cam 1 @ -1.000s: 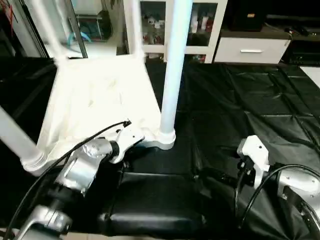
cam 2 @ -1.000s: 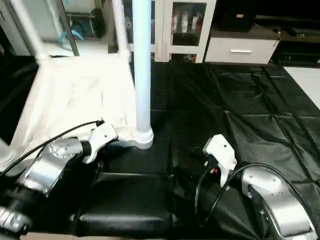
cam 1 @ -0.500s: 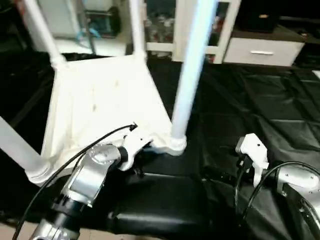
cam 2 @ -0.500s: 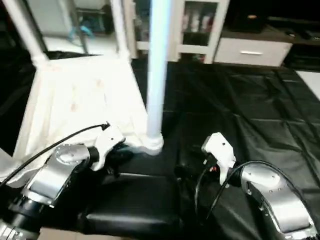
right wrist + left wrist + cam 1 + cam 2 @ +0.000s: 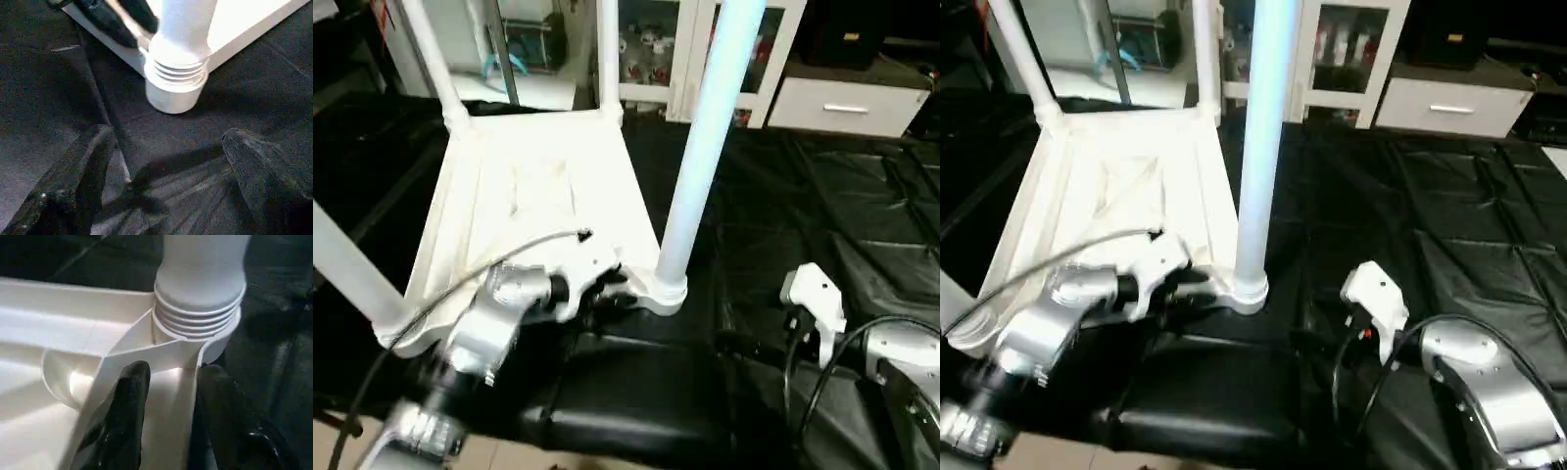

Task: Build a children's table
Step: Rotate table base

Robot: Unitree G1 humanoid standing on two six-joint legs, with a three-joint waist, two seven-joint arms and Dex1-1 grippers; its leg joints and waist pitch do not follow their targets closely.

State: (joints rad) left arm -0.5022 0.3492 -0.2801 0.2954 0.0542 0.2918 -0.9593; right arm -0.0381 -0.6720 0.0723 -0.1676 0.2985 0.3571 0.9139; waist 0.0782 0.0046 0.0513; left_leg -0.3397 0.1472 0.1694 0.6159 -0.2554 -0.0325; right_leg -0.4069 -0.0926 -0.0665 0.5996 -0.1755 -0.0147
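Observation:
The children's table lies upside down on the black mat, its white ribbed underside (image 5: pixel 538 186) facing up. Legs stand screwed into the corner sockets: the near right leg (image 5: pixel 705 147), the near left leg (image 5: pixel 347 274), and two far legs (image 5: pixel 426 54) (image 5: pixel 607 49). My left gripper (image 5: pixel 176 372) is open, its black fingers (image 5: pixel 122 421) straddling the top's rim just beside the near right socket (image 5: pixel 195 328). My right gripper (image 5: pixel 167 136) hangs wide open over the mat, a short way to the right of that same socket (image 5: pixel 173 83), touching nothing.
The black padded mat (image 5: pixel 822 196) stretches to the right and ends at a front edge (image 5: pixel 607 431) above the floor. A white glass-door cabinet (image 5: pixel 656 59) and a white drawer unit (image 5: pixel 842 103) stand behind.
The head view has shifted. My left gripper stays at the rim by the near right socket, and its fingers have spread a little. My right arm has not moved.

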